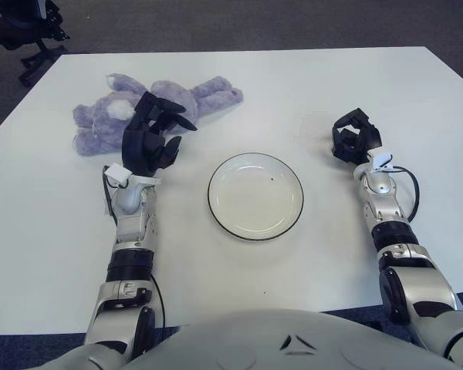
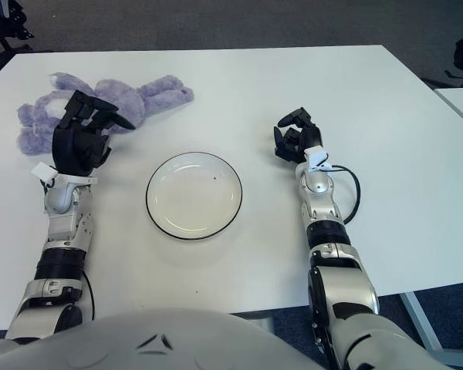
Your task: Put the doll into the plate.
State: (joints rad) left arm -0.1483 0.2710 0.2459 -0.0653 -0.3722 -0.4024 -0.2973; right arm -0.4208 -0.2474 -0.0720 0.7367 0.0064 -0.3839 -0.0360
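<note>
my left hand [image 1: 150,135] fingers spread, holding nothing, just in front of the purple doll [image 1: 116,114], empty plate [image 1: 255,196] mid worktop [image 1: 309,92], right hand [image 1: 353,141] curled, empty, right of plate
</note>
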